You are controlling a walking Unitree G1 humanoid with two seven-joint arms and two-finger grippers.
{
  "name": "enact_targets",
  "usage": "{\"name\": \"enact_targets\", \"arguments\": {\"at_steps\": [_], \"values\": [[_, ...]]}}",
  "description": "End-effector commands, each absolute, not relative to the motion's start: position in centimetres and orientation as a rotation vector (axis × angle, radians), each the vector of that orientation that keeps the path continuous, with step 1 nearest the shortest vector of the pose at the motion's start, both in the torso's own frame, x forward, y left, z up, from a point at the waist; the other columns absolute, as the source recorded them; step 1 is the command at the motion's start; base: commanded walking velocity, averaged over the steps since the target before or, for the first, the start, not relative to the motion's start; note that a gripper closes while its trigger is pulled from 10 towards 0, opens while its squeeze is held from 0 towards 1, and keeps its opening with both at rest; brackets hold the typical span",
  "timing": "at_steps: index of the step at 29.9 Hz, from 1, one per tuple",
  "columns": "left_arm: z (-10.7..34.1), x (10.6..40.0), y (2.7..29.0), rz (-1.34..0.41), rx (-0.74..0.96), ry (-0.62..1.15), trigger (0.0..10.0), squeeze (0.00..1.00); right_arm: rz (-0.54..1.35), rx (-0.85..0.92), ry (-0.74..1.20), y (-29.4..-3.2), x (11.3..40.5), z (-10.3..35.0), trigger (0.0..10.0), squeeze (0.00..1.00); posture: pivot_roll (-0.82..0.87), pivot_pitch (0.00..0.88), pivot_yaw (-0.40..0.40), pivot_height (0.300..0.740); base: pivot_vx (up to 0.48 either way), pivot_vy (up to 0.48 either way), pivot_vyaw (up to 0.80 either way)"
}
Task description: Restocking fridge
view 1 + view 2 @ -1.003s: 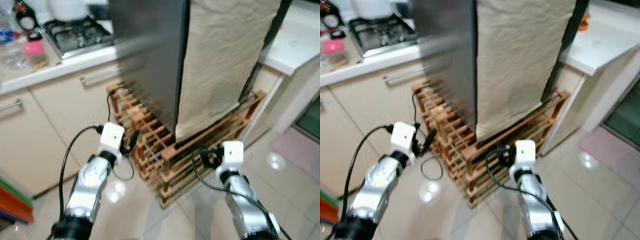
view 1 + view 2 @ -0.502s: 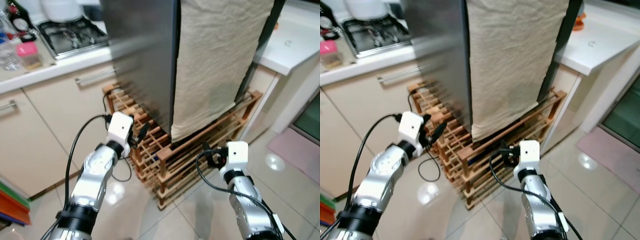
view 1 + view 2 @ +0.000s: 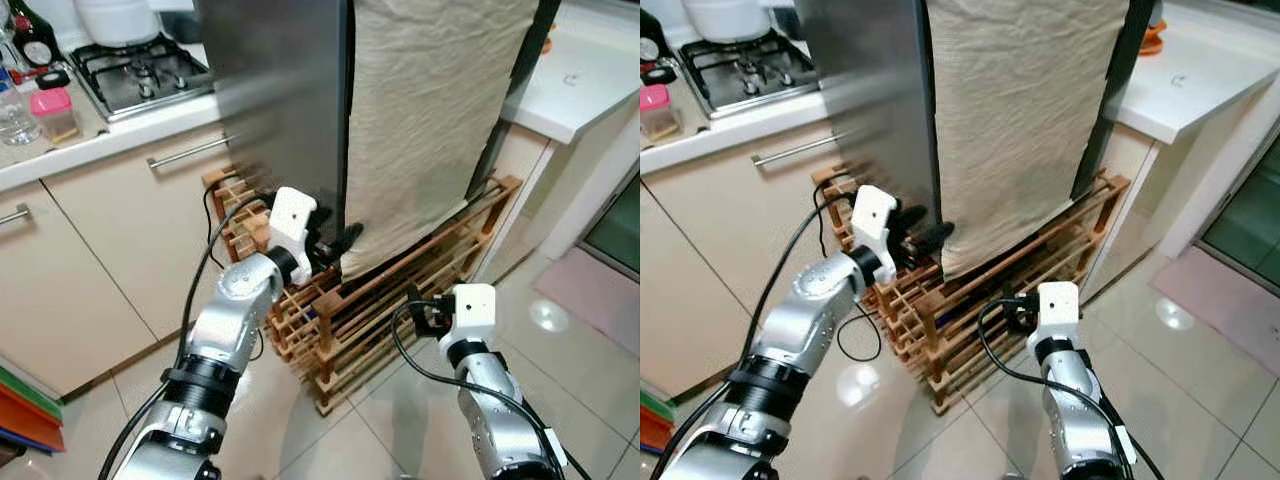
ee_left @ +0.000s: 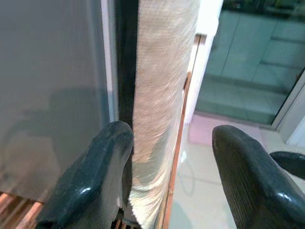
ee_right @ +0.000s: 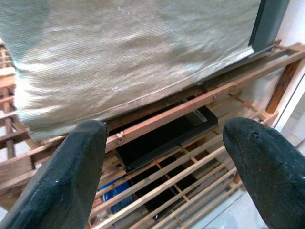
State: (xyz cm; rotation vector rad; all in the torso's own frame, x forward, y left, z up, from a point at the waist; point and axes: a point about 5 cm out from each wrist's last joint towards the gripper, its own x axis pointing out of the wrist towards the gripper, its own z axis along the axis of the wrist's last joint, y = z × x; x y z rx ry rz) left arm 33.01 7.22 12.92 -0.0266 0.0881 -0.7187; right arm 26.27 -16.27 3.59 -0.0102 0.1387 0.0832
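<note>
Kitchen cabinets and a surface with a gas hob fill my view on the left; a white surface stands on the right. Between them the fridge rises upright, long axis vertical, its steel side toward the hob and its front draped with a beige cloth. It stands on a wooden slatted rack on the tiled floor.

Compared with half a second ago, my left arm has reached forward and upward. The left tool was beside the rack's near corner, short of the fridge; it now sits at the fridge's lower front corner, where the cloth's bottom edge hangs. In the left wrist view its fingers stand apart, one on the steel side and one past the cloth edge, straddling the corner. They grip nothing; I cannot tell whether the near finger touches the cloth.

The right tool remains low before the rack, nearly where it was. The right wrist view shows its fingers spread wide and empty, pointing at the rack beneath the cloth.
</note>
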Motion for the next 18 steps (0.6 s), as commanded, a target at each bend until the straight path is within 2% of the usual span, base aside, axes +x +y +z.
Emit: {"name": "enact_targets", "arguments": {"at_steps": [1, 4, 6, 11, 18], "values": [[13.3, 33.4, 7.2, -0.705, -0.001, 0.080, 10.0, 0.00, 0.073, -0.016, 0.138, -16.5, 26.0, 3.5, 10.0, 0.00, -0.05, 0.000, 0.043, 0.740, 0.000, 0.000, 0.00], [14.2, 34.3, 7.3, -0.634, -0.048, 0.041, 10.0, 0.00, 0.064, -0.022, 0.145, -16.8, 25.7, 3.3, 10.0, 0.00, -0.05, 0.000, 0.044, 0.740, 0.000, 0.000, 0.00], [14.4, 34.6, 7.3, -0.619, -0.017, 0.030, 10.0, 0.00, 0.065, -0.024, 0.149, -16.8, 25.6, 3.2, 10.0, 0.00, -0.05, 0.000, 0.046, 0.740, 0.000, 0.000, 0.00], [14.5, 34.9, 7.3, -0.616, -0.021, 0.022, 10.0, 0.00, 0.064, -0.026, 0.150, -16.9, 25.6, 3.2, 10.0, 0.00, -0.06, 0.000, 0.047, 0.740, 0.000, 0.000, 0.00], [15.0, 34.9, 5.9, -0.669, -0.065, 0.012, 10.0, 0.00, 0.060, -0.034, 0.155, -17.1, 25.4, 3.1, 10.0, 0.00, -0.06, 0.000, 0.044, 0.740, 0.000, 0.000, 0.00]]}}
